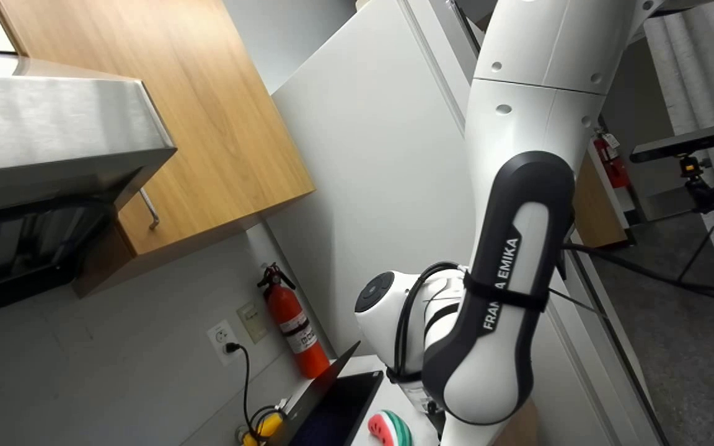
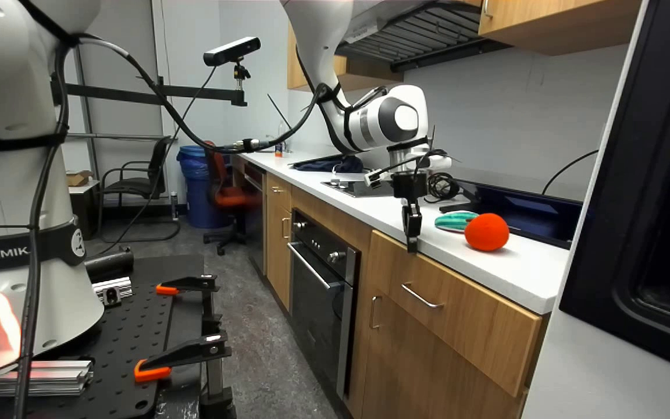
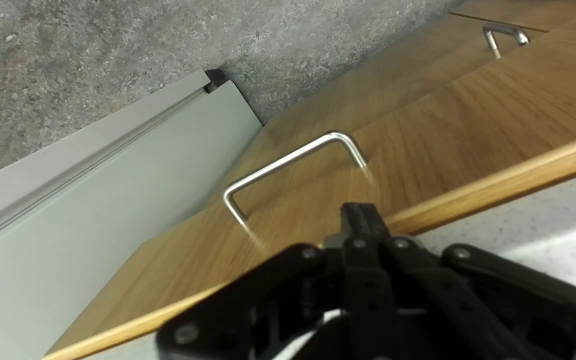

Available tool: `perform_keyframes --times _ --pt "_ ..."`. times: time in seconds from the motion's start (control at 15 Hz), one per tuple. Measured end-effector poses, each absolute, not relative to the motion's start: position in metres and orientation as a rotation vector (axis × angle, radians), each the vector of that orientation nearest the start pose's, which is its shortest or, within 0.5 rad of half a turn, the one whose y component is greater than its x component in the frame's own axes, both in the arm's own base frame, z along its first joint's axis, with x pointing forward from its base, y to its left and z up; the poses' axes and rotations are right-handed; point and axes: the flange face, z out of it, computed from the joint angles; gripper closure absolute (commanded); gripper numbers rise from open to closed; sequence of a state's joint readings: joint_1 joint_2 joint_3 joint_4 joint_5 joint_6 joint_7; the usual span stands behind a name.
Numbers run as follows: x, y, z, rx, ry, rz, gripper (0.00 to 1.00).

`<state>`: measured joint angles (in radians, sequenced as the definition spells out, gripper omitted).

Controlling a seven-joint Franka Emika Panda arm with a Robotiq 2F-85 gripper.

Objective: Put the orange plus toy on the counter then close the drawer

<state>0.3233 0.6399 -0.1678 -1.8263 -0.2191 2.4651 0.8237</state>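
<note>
Hangs near drawer [image 2: 460,317], with 2-fingered gripper [image 2: 412,244] pinched fully together, holding nothing (orange plus toy [image 2: 487,232] on counter [image 2: 524,276]).

I see red fire extinguisher [image 1: 298,328] near wall outlet [image 1: 219,333], black plug [image 1: 232,347] in it. Watermelon-slice toy [image 1: 391,428], red and green. Oven door [image 2: 316,323] closed. Farther off, I make out blue bin [image 2: 200,195] near orange swivel chair [image 2: 232,196], black armchair [image 2: 136,186].
</note>
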Motion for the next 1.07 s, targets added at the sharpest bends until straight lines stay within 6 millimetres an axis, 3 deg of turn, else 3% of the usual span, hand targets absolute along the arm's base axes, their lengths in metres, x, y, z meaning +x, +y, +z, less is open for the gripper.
perform_keyframes --times 0.07,0.27,1.07 --pt "0.6390 0.1073 0.1861 -3.256 0.769 -0.186 0.91" --pt "0.6375 0.1048 0.1852 -3.263 0.774 -0.171 0.73" --pt "0.6372 0.1036 0.1855 -3.263 0.777 -0.167 0.73"
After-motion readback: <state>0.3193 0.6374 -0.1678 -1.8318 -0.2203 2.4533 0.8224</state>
